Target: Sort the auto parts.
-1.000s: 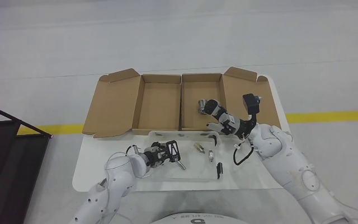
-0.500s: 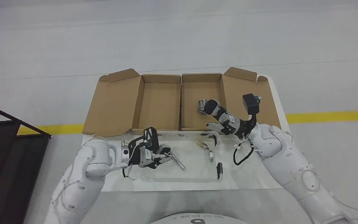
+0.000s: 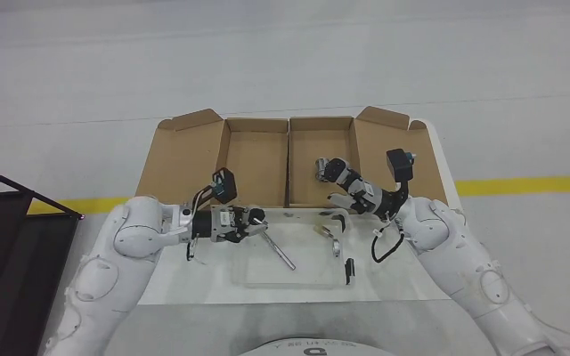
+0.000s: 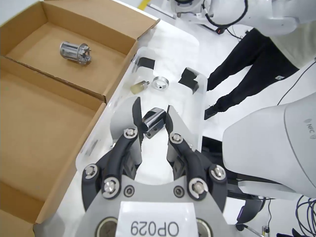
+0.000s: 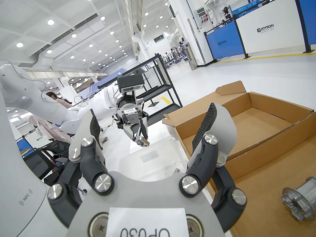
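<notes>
Firmly clamped in the left hand (image 4: 153, 113), a shiny drilled steel part (image 4: 153, 124); right hand (image 5: 152, 114) spread apart.

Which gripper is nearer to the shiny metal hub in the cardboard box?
Right. The right gripper hangs open beside the hub at the box; the left gripper is farther off over the clear tray, holding a metal part.

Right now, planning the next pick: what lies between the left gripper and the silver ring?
Nothing: in the left wrist view only bare clear tray separates the left gripper, shut on a metal shaft, from the silver ring.
</notes>
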Controlling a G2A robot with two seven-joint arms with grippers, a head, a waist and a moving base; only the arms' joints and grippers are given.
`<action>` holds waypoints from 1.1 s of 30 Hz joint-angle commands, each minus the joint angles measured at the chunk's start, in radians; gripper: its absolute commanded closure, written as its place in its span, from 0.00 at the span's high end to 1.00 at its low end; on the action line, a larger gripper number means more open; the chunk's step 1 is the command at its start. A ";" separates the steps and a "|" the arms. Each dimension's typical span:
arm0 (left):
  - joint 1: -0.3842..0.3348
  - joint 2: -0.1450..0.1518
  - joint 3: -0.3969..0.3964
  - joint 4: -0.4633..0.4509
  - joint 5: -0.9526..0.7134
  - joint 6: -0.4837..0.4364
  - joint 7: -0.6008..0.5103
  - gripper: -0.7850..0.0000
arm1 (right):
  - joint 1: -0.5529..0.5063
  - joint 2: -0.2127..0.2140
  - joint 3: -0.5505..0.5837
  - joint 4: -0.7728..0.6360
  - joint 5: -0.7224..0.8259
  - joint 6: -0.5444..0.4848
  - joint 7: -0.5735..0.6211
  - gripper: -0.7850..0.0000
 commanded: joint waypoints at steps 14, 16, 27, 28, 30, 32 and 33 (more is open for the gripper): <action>-0.087 0.048 0.060 0.168 -0.846 0.138 -0.147 0.00 | 0.000 0.000 0.000 0.000 0.000 0.000 0.000 0.88; -0.108 0.057 0.064 0.192 -1.001 0.199 -0.207 0.00 | 0.000 0.000 0.000 0.000 0.000 0.000 0.000 0.88; -0.205 0.010 0.106 0.449 -1.677 0.524 -0.532 0.00 | 0.000 0.000 0.000 0.000 0.000 0.000 0.000 0.90; -0.214 0.001 0.108 0.478 -1.707 0.544 -0.552 0.00 | 0.000 0.000 0.000 0.000 0.000 0.000 0.000 0.90; -0.234 -0.015 0.110 0.524 -1.726 0.571 -0.579 0.00 | 0.000 0.000 0.000 0.000 0.000 0.000 0.000 0.90; -0.247 -0.030 0.109 0.557 -1.734 0.586 -0.594 0.00 | 0.000 0.000 0.000 0.000 0.000 0.000 0.000 0.91; -0.253 -0.037 0.106 0.568 -1.729 0.588 -0.597 0.00 | 0.000 0.000 0.000 0.000 0.000 0.000 0.000 0.91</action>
